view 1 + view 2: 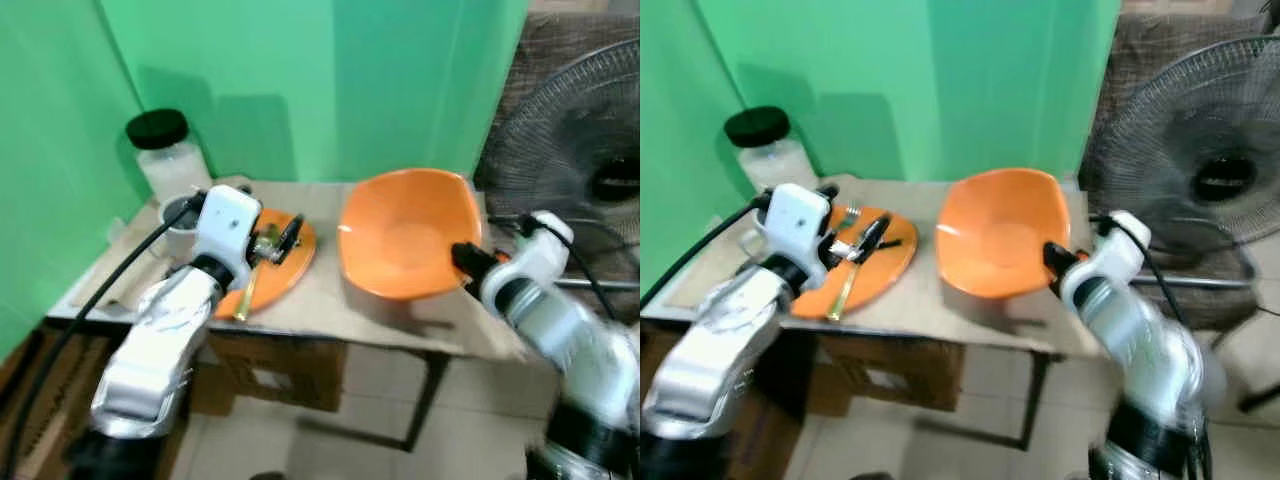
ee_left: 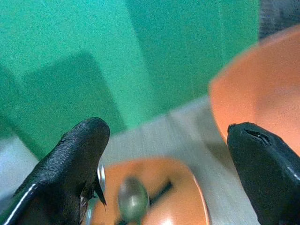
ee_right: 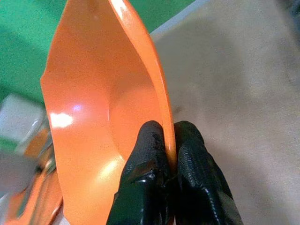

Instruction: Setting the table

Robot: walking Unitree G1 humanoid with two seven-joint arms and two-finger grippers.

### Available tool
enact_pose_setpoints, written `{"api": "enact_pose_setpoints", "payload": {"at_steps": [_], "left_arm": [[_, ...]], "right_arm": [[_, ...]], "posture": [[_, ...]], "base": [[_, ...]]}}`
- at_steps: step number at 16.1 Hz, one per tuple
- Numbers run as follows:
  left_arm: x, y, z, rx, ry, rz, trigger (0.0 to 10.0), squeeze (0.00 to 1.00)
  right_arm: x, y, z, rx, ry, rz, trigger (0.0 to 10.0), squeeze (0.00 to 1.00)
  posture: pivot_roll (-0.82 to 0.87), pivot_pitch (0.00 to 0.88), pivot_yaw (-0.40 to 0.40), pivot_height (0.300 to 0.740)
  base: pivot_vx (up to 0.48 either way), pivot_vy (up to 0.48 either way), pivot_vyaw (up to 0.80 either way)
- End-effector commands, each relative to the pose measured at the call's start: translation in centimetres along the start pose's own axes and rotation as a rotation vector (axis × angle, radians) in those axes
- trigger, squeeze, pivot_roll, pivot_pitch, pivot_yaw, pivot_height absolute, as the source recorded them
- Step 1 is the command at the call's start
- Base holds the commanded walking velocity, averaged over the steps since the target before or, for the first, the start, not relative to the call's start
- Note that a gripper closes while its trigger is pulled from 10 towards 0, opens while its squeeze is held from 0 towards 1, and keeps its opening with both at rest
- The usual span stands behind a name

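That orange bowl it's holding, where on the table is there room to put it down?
The bowl, tilted in the right gripper, hangs over the table's bare right half. The left is crowded: plate with cutlery, jar, left gripper.

Green wall (image 1: 330, 80) behind. Fan (image 1: 570, 160) at 3 o'clock, beside worktop (image 1: 330, 300). Black-lidded jar (image 1: 168, 155) at 10 o'clock on worktop. Cardboard box (image 1: 270, 375) underneath, on tiled floor (image 1: 380, 400).

The table (image 1: 330, 300) has bare room between the plate (image 1: 290, 262) and the tilted bowl (image 1: 405, 232), and along its near edge. A jar (image 1: 170, 155) blocks the back left corner; a fan (image 1: 580, 160) crowds the right side.
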State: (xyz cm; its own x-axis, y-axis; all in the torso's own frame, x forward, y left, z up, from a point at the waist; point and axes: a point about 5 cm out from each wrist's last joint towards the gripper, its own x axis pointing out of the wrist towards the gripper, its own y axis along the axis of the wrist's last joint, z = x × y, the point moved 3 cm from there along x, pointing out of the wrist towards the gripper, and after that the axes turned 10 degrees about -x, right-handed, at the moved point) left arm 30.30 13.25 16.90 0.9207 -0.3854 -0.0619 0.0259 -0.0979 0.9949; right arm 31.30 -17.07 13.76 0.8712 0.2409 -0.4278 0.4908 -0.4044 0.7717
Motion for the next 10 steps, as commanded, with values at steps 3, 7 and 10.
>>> {"api": "enact_pose_setpoints", "payload": {"at_steps": [3,7,10], "left_arm": [[-1.8,-1.5,-0.2,0.014,-0.117,-0.150,10.0,0.00],[-2.9,-2.0,-0.5,0.056,-0.211,-0.223,10.0,0.00],[-2.9,-1.8,-1.0,0.078,-0.203,-0.227,10.0,0.00]], "right_arm": [[2.0,0.8,-1.5,0.134,0.152,-0.083,10.0,0.00],[2.7,0.5,-0.8,0.204,0.147,-0.170,10.0,0.00],[4.1,1.0,-0.3,0.295,0.127,-0.158,10.0,0.00]], "posture": [[0.08,0.000,0.015,0.740],[0.09,0.000,0.011,0.740],[0.09,0.000,0.021,0.740]], "base": [[0.000,0.000,0.00],[0.000,0.000,0.00],[0.000,0.000,0.00]]}}
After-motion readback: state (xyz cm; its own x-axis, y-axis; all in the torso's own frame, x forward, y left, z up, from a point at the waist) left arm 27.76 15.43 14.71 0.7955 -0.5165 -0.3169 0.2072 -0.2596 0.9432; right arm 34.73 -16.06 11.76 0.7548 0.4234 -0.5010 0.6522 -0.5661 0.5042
